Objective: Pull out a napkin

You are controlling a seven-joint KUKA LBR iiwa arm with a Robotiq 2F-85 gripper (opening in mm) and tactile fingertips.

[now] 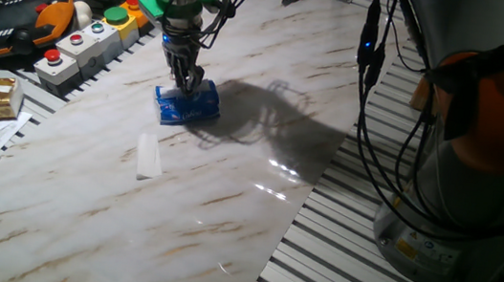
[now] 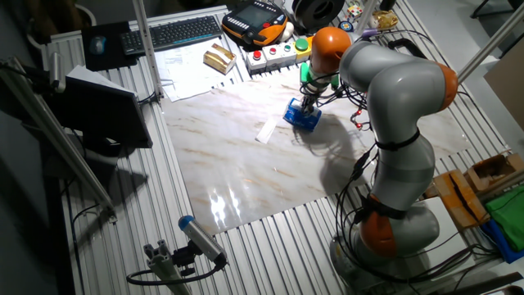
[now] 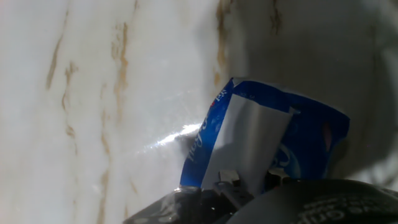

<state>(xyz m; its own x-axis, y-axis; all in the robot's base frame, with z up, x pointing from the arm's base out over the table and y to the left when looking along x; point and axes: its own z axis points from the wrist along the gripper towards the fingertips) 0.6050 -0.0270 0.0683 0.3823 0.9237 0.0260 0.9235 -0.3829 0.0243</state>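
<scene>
Fingers (image 3: 239, 183) pinch napkin (image 3: 245, 140) in blue packet (image 3: 311, 140).

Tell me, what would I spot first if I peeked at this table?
Probably the bright blue tissue packet on the marble table, because the robot's gripper is reaching straight down onto it. From the hand view, a white sheet shows at the packet's opening. Next you'd see a small folded white strip lying alone nearby, and the colourful button boxes at the table's edge.
</scene>
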